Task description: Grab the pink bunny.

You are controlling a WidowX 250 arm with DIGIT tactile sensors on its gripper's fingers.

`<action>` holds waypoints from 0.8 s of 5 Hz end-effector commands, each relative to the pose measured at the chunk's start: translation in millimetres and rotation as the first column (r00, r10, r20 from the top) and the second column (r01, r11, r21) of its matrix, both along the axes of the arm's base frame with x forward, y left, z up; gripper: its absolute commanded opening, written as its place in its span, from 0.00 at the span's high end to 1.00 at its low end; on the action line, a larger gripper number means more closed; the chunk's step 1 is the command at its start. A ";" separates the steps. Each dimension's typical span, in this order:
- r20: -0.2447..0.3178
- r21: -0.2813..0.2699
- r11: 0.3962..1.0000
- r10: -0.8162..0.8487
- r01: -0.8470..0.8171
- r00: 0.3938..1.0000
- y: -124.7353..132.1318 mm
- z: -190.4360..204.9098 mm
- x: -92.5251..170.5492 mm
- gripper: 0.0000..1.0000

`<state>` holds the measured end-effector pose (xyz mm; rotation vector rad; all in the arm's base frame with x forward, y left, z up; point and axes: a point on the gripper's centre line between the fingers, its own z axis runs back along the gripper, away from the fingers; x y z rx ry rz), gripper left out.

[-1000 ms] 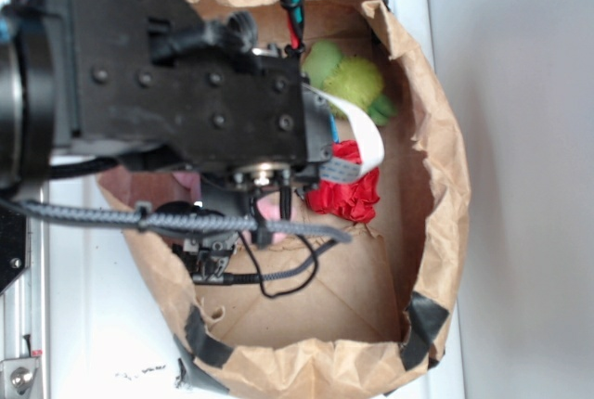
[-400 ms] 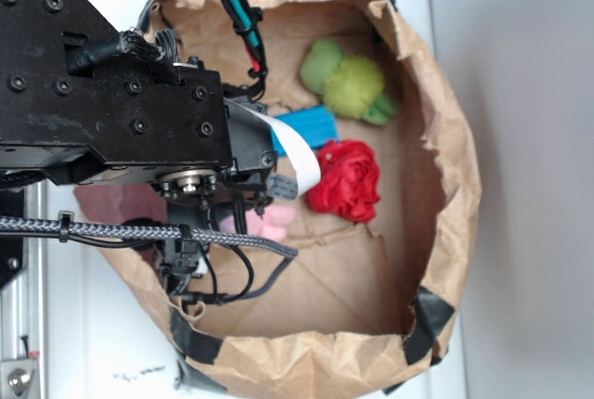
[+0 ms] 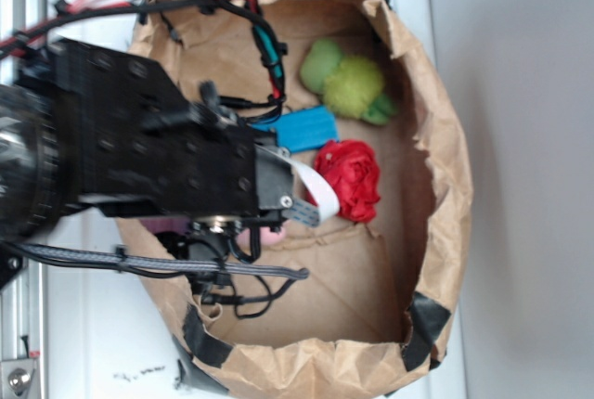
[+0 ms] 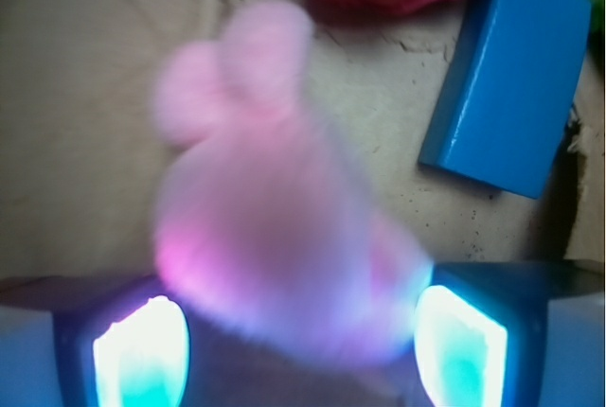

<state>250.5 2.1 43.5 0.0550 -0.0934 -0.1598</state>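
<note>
Fingers [image 4: 298, 341]: I see them spread either side of the pink bunny [image 4: 279, 227]; contact unclear.
Blue block [image 4: 511, 76]: right, apart.
Bag wall [image 3: 445, 167]: well clear.

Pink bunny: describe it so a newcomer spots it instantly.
Look inside the brown paper bag, under the black arm. The pink bunny sits between the gripper fingers, near the blue block. It is the only pale-pink fuzzy toy; the neighbours are red and lime-green.
</note>
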 end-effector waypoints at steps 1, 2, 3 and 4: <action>0.036 0.047 0.999 -0.028 0.026 0.999 -2.1 2.9 -11.2 0.66; 0.053 0.034 0.999 -0.010 0.008 0.999 1.2 6.1 -9.1 1.00; 0.058 0.027 1.000 -0.011 0.009 0.998 2.7 10.8 -10.9 1.00; 0.063 -0.012 1.000 0.018 -0.017 0.998 7.4 29.7 -10.1 1.00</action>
